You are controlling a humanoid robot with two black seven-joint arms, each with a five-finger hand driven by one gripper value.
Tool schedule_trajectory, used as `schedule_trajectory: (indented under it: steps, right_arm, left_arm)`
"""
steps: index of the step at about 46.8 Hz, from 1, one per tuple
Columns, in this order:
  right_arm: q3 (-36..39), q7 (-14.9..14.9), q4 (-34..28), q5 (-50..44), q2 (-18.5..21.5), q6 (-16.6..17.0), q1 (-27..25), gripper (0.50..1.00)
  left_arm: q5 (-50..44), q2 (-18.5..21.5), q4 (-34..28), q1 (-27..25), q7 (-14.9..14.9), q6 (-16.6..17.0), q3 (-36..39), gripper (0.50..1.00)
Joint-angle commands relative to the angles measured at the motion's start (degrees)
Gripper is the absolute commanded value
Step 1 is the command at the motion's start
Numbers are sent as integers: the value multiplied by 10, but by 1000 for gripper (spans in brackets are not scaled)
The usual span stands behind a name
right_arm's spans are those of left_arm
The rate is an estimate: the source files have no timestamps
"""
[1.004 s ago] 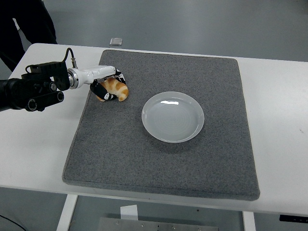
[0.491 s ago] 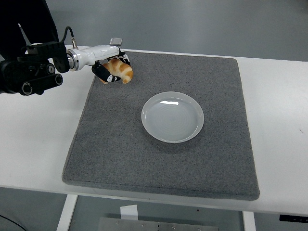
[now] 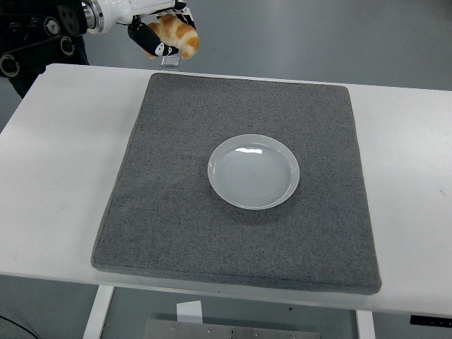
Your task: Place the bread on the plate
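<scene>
A golden-brown bread roll hangs high in the air at the picture's top left, above the table's far edge. My left hand is shut on it, black fingers wrapped around its underside, the white wrist and black arm running off to the left. The white plate lies empty in the middle of the grey mat, well to the right of and below the bread. The right arm does not show.
The grey mat covers most of the white table. A small grey square object lies on the floor beyond the table's far edge. A dark-clothed person stands at the top left.
My left hand has lifted the bread off the mat's far left corner and carried it steadily upward, to the picture's top. The plate has not moved.
</scene>
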Motion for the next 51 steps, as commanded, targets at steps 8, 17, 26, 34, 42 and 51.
schedule_trajectory:
  steps: [8, 17, 26, 34, 42, 51]
  right_arm:
    - [-1, 0, 0, 0, 0, 0, 0, 952]
    - [0, 0, 0, 0, 0, 0, 1, 952]
    - [0, 0, 0, 0, 0, 0, 1, 952]
    - [0, 0, 0, 0, 0, 0, 1, 952]
    - [0, 0, 0, 0, 0, 0, 0, 952]
    - [0, 0, 0, 0, 0, 0, 1, 952]
  left_arm:
    - [-4, -19, -41, -10, -5, 9, -14, 500]
    - [-1, -60, -47, -2, -19, 18, -49, 500]
    - [-5, -97, -48, -11, -26, 19, -52, 500]
    - [-2, -135, -46, -9, -27, 19, -54, 500]
    - [1, -158, -43, -3, -32, 18, -50, 500]
    - [12, -181, -41, 15, -39, 18, -46, 500]
